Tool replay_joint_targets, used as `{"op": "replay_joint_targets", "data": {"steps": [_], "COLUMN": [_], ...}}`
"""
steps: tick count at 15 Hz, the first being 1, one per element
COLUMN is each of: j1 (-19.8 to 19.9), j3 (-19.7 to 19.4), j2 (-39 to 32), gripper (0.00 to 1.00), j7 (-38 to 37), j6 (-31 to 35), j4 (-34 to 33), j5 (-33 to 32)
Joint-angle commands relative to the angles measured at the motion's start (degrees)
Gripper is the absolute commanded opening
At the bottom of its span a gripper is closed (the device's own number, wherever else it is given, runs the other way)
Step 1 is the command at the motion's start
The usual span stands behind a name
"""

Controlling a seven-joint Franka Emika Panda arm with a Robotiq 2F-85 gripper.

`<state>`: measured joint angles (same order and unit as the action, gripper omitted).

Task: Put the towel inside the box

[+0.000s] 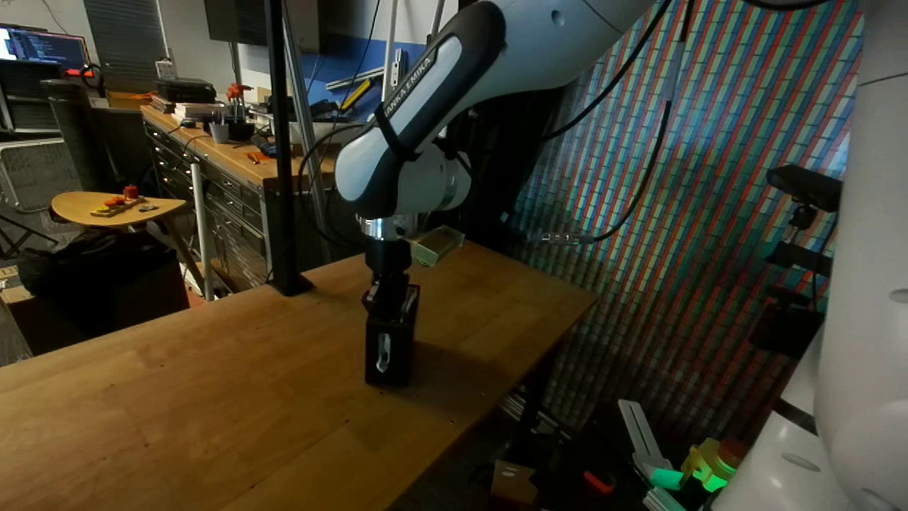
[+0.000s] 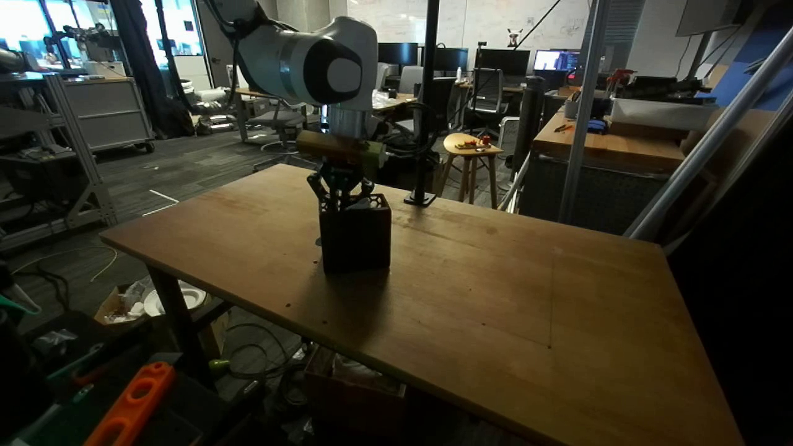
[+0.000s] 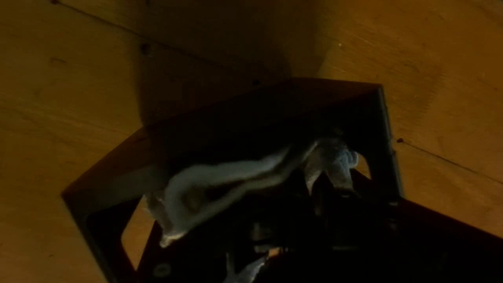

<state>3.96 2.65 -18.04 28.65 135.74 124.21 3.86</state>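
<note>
At box [image 2: 356, 241], tool [image 2: 342, 202] near towel [image 3: 232, 171] inside; tips hidden, apart or clamped: cannot tell.

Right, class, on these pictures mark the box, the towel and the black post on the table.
Box [image 2: 357, 243]: in an exterior view, on its dark side wall.
Towel [image 3: 232, 171]: in the wrist view, on a pale fold.
Black post [image 2: 427, 99]: in an exterior view, on its upright shaft.
</note>
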Motion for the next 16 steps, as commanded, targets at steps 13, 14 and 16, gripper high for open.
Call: {"op": "replay_joint_targets", "data": {"steps": [13, 14, 16], "j1": [5.62, 5.37, 4.78], "j3": [4.97, 4.52, 3.55], "j2": [-2.43, -1.41, 0.81], "gripper": [0.11, 0.11, 0.15], "j7": [11.92, 11.18, 9.84], "j6": [-2.58, -2.70, -3.16], "j4": [1.99, 1.98, 1.68], "j5": [15.31, 14.52, 12.85]}}
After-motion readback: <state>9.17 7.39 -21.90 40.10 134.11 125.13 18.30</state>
